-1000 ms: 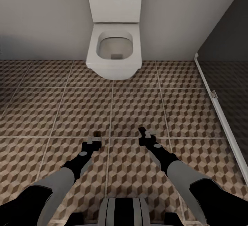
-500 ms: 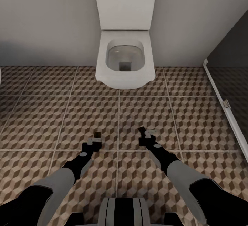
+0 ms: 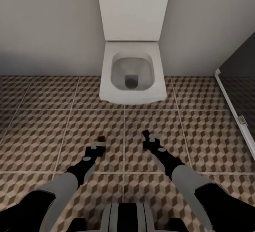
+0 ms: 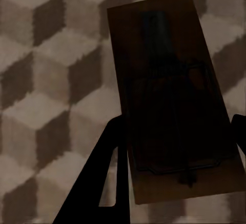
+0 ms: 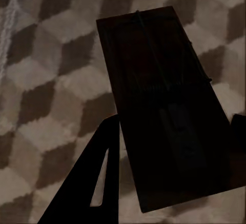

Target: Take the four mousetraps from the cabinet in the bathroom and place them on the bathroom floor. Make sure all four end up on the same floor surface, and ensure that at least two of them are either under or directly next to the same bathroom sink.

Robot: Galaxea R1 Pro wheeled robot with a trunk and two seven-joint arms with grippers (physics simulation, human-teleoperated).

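Rolled closer to the toilet (image 3: 131,71) since a second ago. Left gripper (image 4: 174,147) pinches one mousetrap (image 4: 171,96), right gripper (image 5: 174,147) another (image 5: 164,106), both above the bathroom floor (image 3: 42,129) before it. Carry them steady toward the sink, I reckon.

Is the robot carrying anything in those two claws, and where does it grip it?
Each holds a mousetrap by one end of its long edges: left gripper a mousetrap, right gripper another mousetrap.

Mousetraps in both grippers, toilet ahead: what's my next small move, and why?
Probably turn the base away to look for the sink. Each gripper, left and right, grips a mousetrap above the floor, but ahead stands a toilet, and two traps belong by a sink.
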